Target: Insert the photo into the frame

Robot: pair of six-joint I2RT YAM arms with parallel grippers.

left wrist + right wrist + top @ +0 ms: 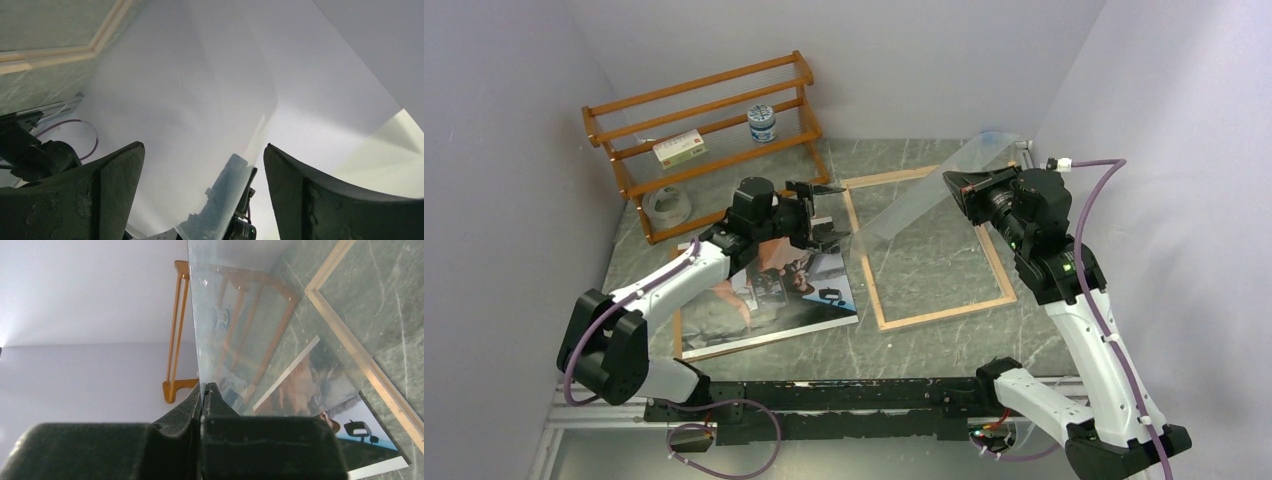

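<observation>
1. far left at the back of the desk [924,352], the orange rack [699,86] stands out of the action.
2. the photo [809,290] lies flat and picture up, just left of the frame. it is partly under the left arm, and its near edge runs roughly in line with the frame's near rail.
3. the left claw [822,215] hovers over the photo's far right corner. it is released, fingers spread wide, nothing between them.
4. the frame [944,311] lies flat mid-desk, bare desk showing through its opening.
5. the clear pane [914,205] hangs in the air, tilted above the frame's far side.
6. the right claw [952,188] is clenched on the pane's edge, so that arm is busy.
7. the call: the left arm is plainly nearer to the photo, which sits just below its claw, toward the arm's base. the frame is a short carry to the right, though the pane probably has to go down first.
</observation>
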